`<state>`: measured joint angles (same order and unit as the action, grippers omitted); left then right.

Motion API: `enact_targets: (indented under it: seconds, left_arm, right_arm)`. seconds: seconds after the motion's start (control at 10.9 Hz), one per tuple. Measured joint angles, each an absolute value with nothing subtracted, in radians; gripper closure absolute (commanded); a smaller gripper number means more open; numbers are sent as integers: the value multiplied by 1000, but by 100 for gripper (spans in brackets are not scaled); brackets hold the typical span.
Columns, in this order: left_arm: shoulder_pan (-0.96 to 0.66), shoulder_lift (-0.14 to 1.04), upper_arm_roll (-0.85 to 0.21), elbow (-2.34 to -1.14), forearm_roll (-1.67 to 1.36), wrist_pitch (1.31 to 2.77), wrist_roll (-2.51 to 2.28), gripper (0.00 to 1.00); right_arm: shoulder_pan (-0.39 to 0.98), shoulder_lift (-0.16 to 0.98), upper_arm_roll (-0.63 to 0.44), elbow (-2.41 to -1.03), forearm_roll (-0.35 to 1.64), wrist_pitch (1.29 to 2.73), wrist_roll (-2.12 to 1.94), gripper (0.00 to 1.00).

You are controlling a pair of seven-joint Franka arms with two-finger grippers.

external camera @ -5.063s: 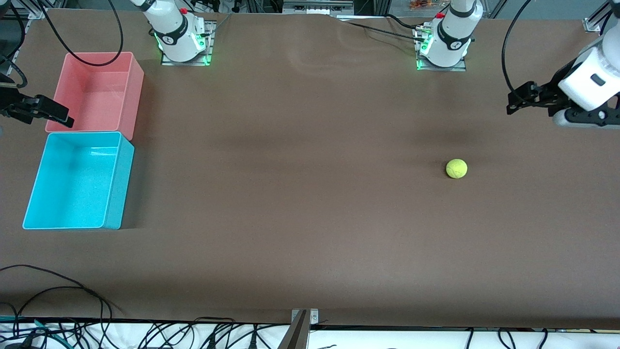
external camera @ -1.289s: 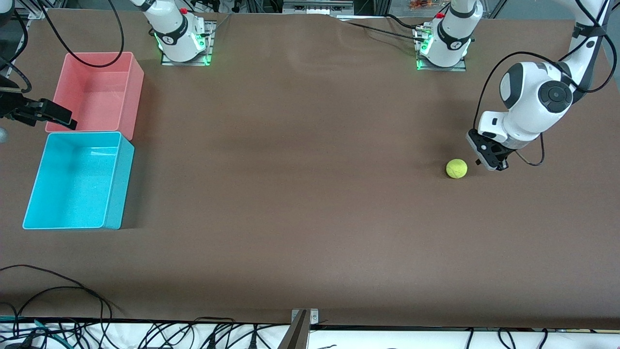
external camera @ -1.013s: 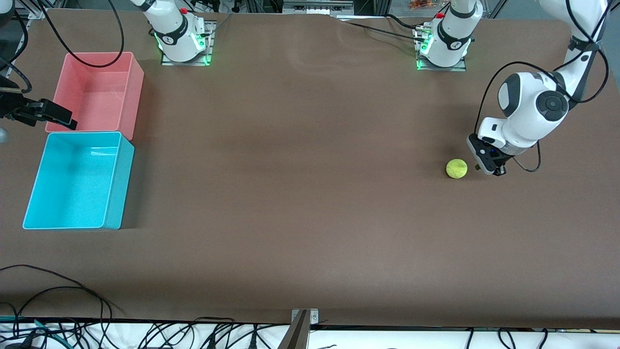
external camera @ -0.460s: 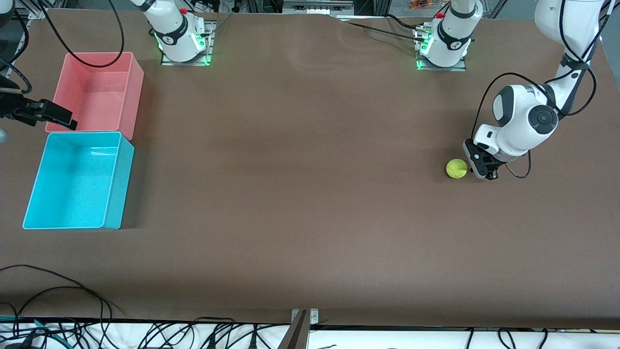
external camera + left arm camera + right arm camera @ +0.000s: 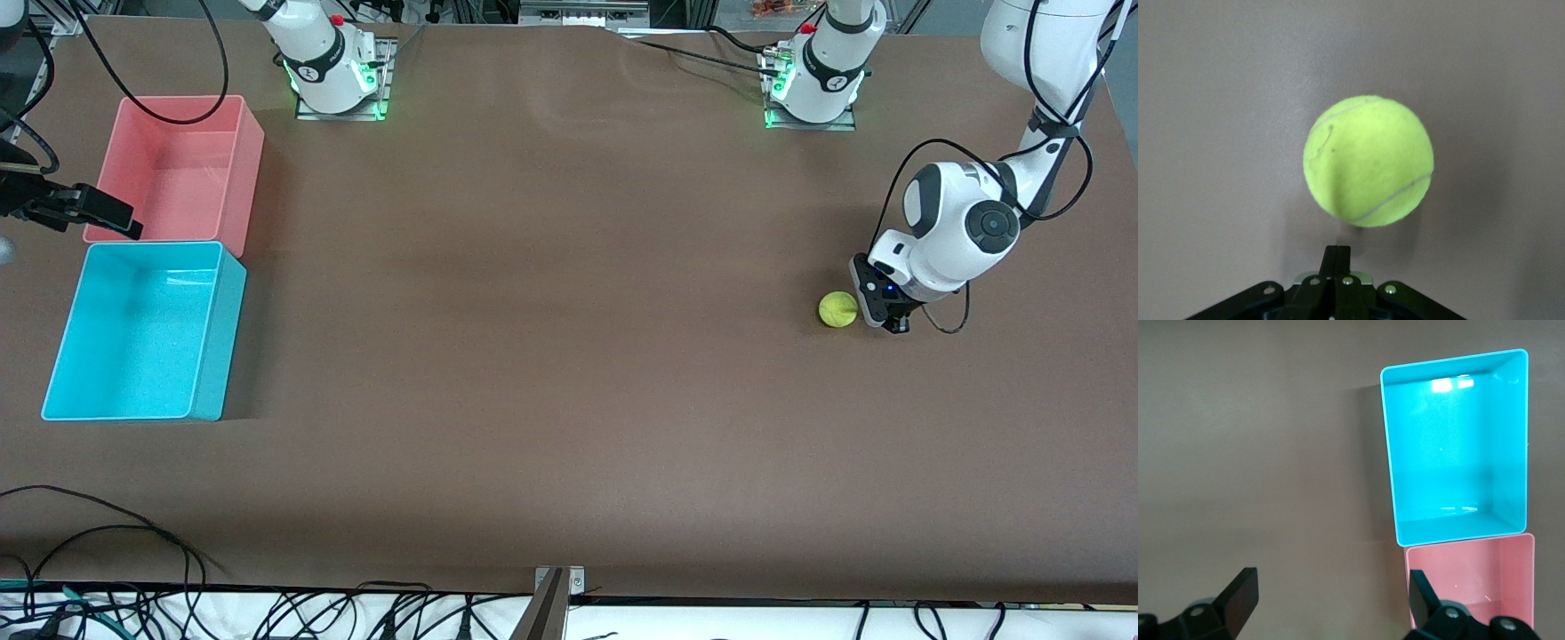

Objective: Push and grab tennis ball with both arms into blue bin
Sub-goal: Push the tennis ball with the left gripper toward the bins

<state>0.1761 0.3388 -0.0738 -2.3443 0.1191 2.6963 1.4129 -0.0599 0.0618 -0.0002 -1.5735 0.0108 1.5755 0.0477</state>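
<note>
Where fuzz shows, yellow-green tennis ball (image 5: 1368, 160), curved seam

No readable text, labels, brands or numbers in any view — nothing legible on the tennis ball (image 5: 1368, 161), the blue bin (image 5: 206, 338) or the pink bin (image 5: 240, 178) beside it. The arm bases each carry a small round mark — too small to read.

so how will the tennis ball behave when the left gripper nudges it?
Tennis ball is round on bare flat table, so it likely rolls freely. The shut left gripper makes a narrow contact; off-centre, the ball may veer. Its fuzzy felt probably slows it somewhat.
</note>
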Motion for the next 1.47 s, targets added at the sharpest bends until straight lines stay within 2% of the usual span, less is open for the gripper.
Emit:
enact_targets:
  seconds: [0.74,0.83,1.1,1.38,1.47]
  left_arm:
    - [178,364,-90,-2344,119,2732,1410,100]
    - [158,366,-111,-2344,119,2733,1335,100]
    - [71,364,-264,-2304,145,2721,972,100]
    - [86,356,-260,-2280,160,2686,966,100]
    - [110,356,-251,-2280,160,2686,990,95]
  right_arm:
    - [-60,69,0,-1573,11,1575,48,0]
    - [-60,69,0,-1573,11,1575,49,0]
    - [-60,69,0,-1573,11,1575,49,0]
    - [-60,71,0,-1573,11,1574,49,0]
    - [-60,73,0,-1574,11,1572,49,0]
